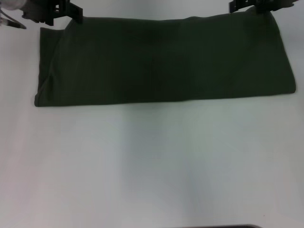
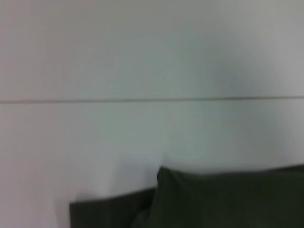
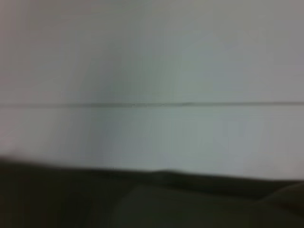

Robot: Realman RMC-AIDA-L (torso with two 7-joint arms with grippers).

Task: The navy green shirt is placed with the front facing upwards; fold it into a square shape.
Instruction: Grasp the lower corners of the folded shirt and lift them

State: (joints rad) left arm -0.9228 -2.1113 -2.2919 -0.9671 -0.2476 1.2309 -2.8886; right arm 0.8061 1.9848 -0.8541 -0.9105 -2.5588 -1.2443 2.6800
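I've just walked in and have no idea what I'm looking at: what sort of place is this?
Probably a robot test bench or lab rather than a home. A bare white table fills the view, holding only a folded navy green shirt, with the left gripper and right gripper at its far edge.

A: Can you tell how the left gripper (image 1: 71, 15) stands at the shirt's far edge?

B: No; the head view's top edge cuts it off; the same goes for the right gripper (image 1: 249, 6); whether either one pinches the cloth cannot be told.

A: And the navy green shirt (image 1: 166, 61)?

B: Only plain dark cloth shows; both wrist views are blurred, and each cuts the fabric (image 2: 228, 199) off at its border.
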